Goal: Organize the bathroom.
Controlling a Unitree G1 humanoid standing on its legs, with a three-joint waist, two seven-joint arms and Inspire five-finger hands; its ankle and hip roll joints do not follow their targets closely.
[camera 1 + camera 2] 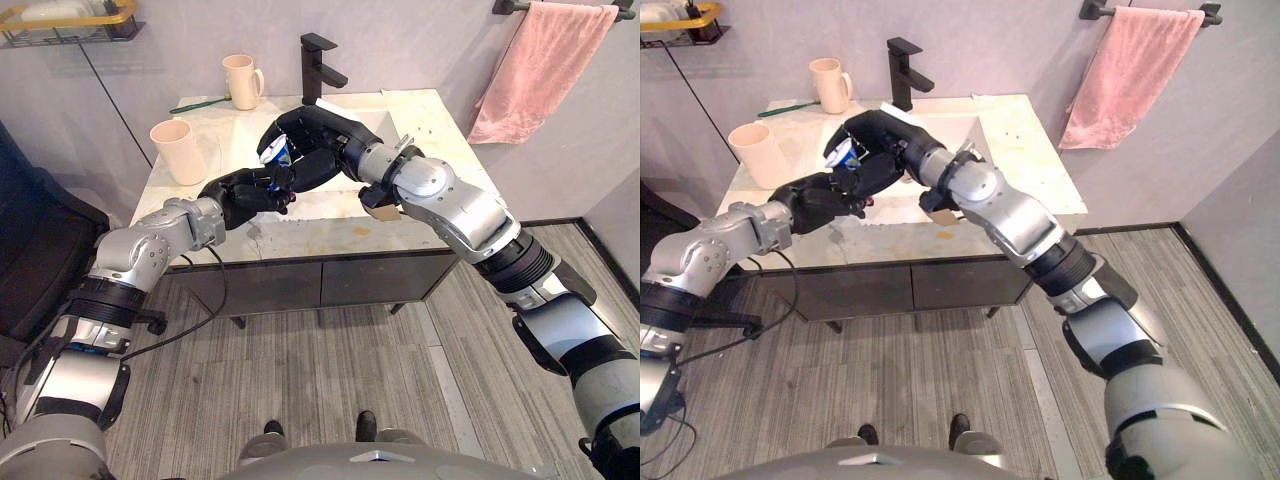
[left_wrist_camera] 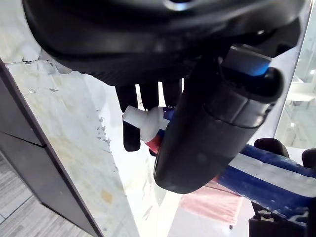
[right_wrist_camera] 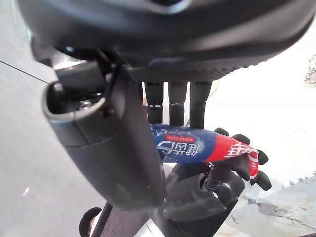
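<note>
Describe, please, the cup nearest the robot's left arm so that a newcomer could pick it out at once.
Start at the marble vanity top with the black tap. On its left edge stands a pale pink cup, upright and without a handle. The other cup, a cream mug farther back by the wall, has a handle.

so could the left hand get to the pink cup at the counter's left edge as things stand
Probably not yet: the way to the pink cup looks open, but the left hand is curled round the toothpaste tube, which the right hand also grips.
</note>
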